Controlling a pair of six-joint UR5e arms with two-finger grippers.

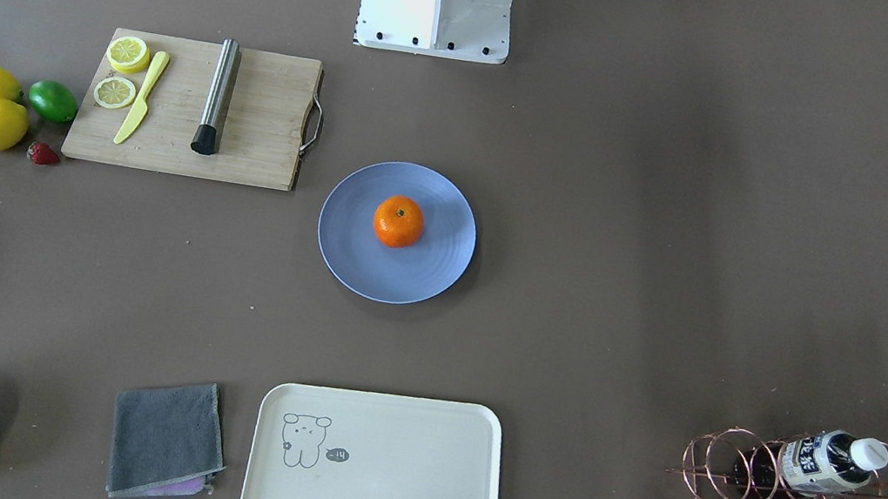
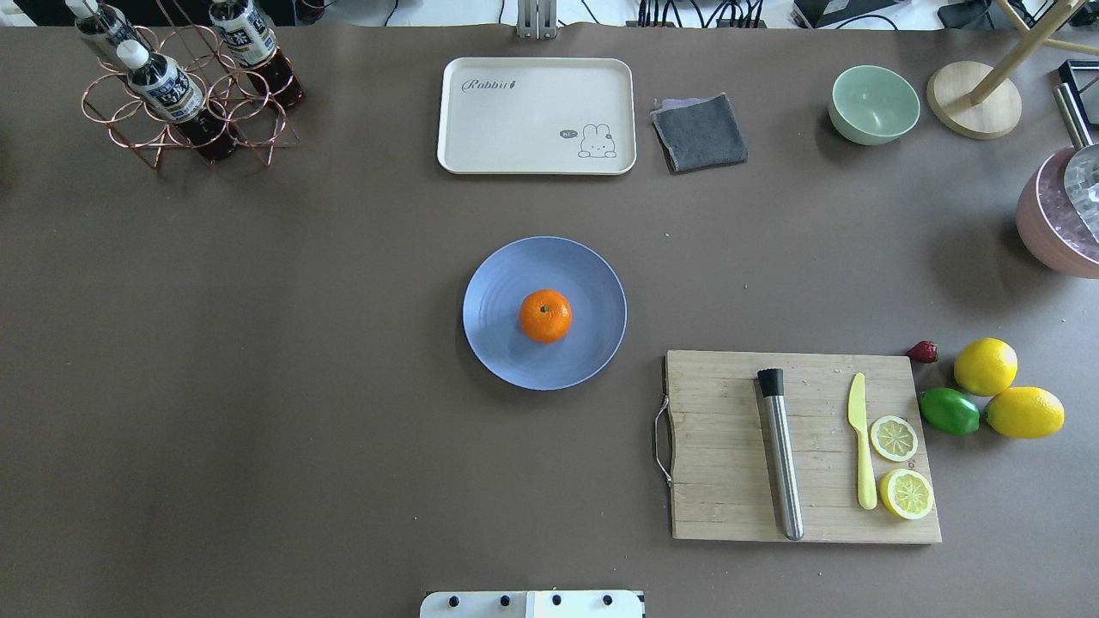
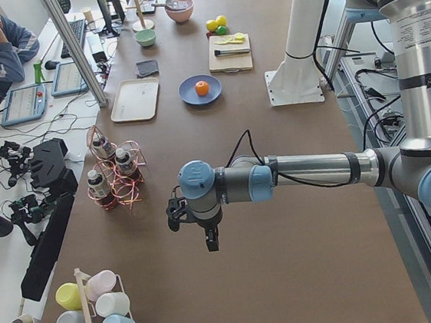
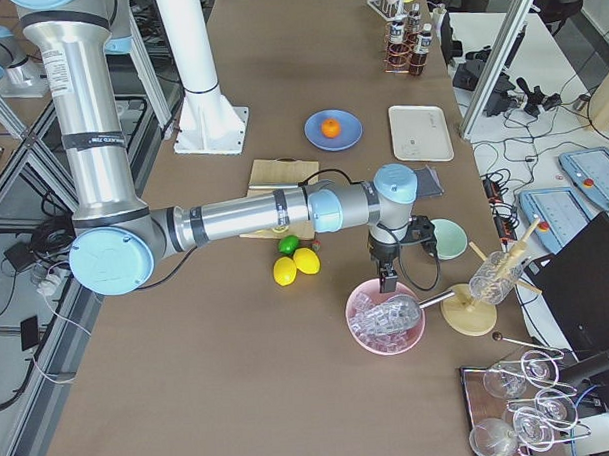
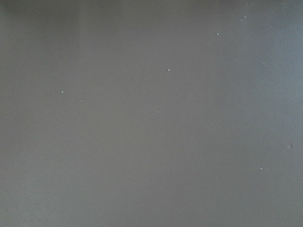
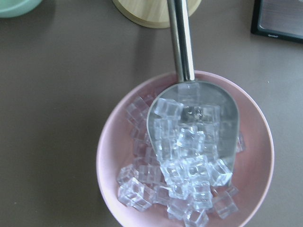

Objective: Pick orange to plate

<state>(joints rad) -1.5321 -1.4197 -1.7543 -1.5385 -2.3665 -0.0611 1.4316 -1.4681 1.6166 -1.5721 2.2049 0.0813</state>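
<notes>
Left fingers (image 3: 211, 241): seen only in side view, small, pointing down over table (image 5: 151, 113); spread or pressed together, cannot tell. Right fingers (image 4: 385, 281): also side view only, state unreadable; hang just above pink bowl (image 6: 108, 156) of ice cubes (image 6: 189, 175). Metal scoop (image 6: 189, 101) lies in the bowl, handle cut off at frame top. Orange (image 2: 545, 315) well apart from both fingers, resting near middle of plate (image 2: 506, 283), stem dimple facing up; round, no clear long axis.
</notes>
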